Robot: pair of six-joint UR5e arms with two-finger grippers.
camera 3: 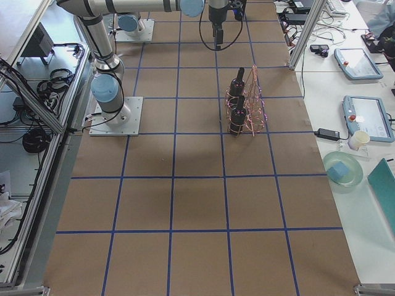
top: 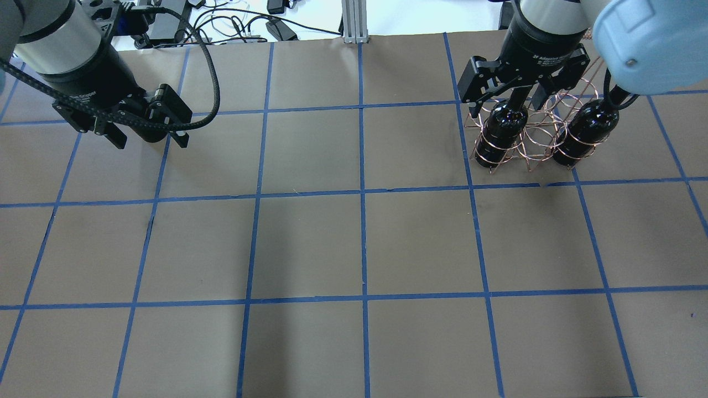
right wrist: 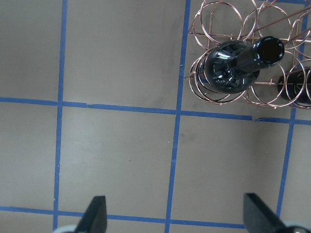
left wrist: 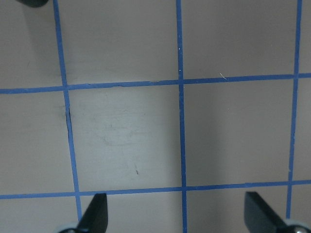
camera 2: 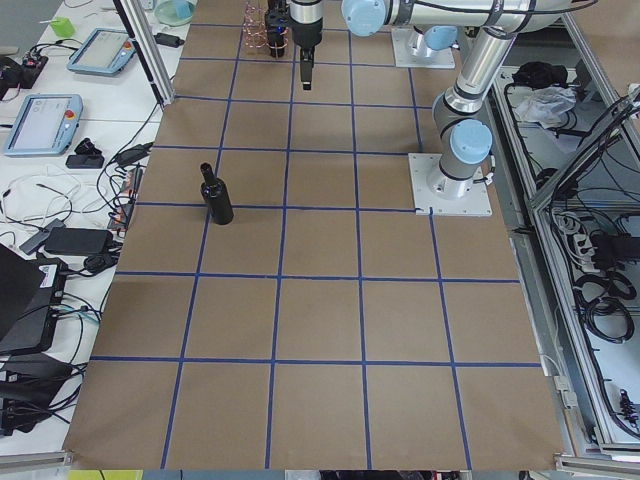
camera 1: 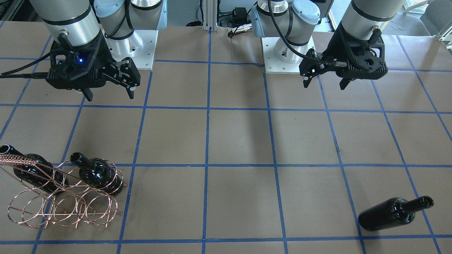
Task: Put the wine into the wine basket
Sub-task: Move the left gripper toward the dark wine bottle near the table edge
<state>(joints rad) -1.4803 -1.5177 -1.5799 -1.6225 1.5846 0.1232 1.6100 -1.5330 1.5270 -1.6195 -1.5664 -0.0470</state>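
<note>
Brown-covered table [camera 1: 240, 137], blue tape grid [camera 1: 207, 141]; alongside: teach pendant [camera 3: 366, 117], cup [camera 3: 357, 140], teal bowl [camera 3: 343, 170].

Free wine basket [top: 537, 145] ring between two bottles [top: 500, 132]

Brown blue-gridded table [top: 310, 243], seemingly white side benches [camera 3: 327, 92]

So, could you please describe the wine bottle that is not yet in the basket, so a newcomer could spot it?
On the brown table with the blue tape grid, look to the robot's left end, opposite the copper wire basket. One near-black wine bottle stands upright there alone. The two other bottles sit in the basket's rings; this one stands free on the table.
</note>
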